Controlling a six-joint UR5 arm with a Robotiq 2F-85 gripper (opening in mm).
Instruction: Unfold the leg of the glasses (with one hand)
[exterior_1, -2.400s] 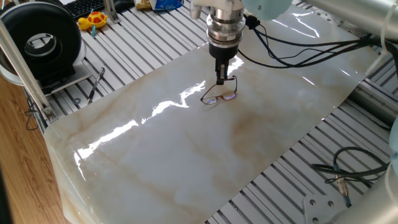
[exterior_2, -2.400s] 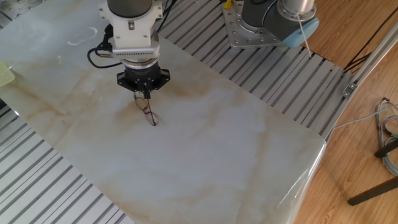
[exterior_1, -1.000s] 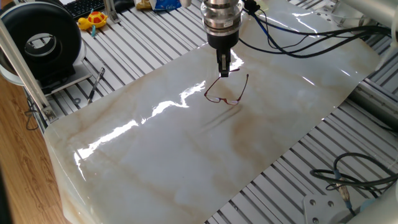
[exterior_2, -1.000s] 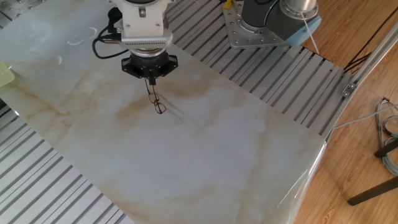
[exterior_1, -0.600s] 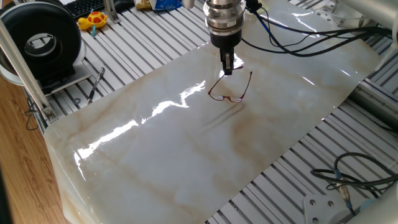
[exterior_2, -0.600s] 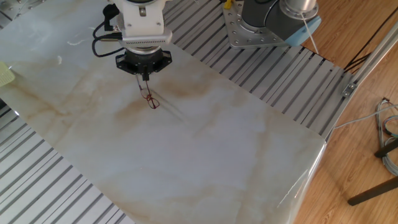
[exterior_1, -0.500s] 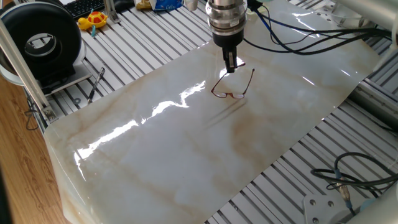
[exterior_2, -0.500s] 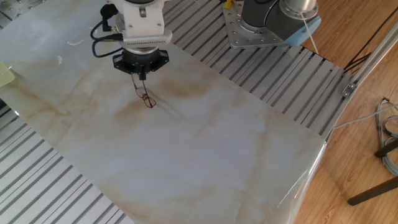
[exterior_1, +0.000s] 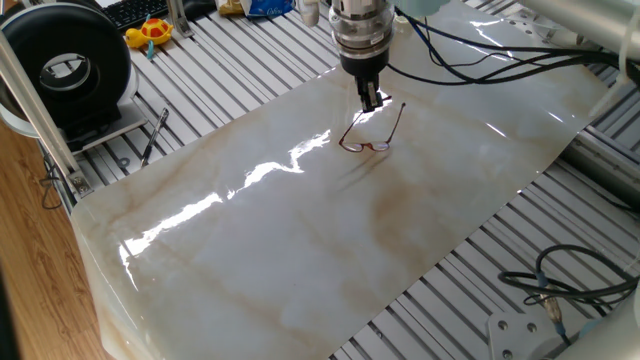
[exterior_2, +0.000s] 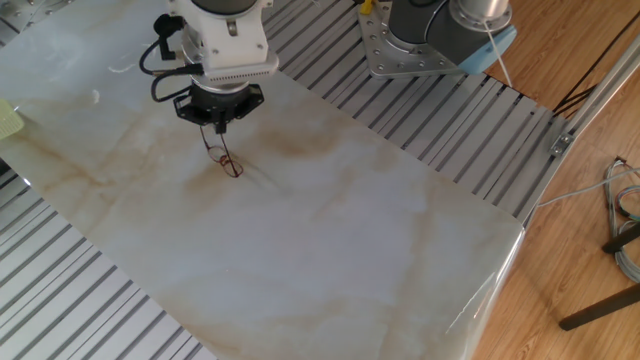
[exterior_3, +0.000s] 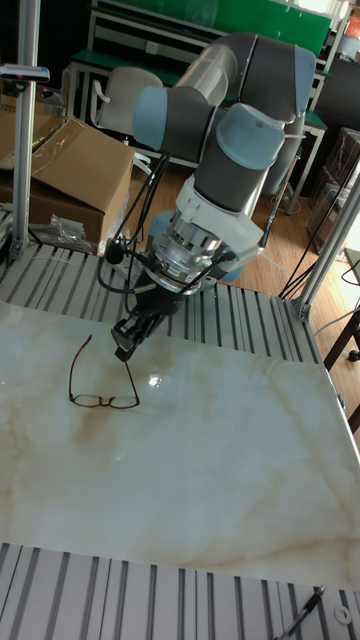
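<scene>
The glasses (exterior_1: 372, 131) hang above the marbled surface (exterior_1: 300, 240), lenses down and both slim temple arms swung out. The black pincer (exterior_1: 371, 98) points down directly over one temple arm's end, fingers clenched on that arm. The other arm extends free beside it.

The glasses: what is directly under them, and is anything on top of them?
Under the glasses is only the glossy marble-patterned sheet. Above one temple arm sits the gripper, its tips at that arm's end. They pinch it.
</scene>
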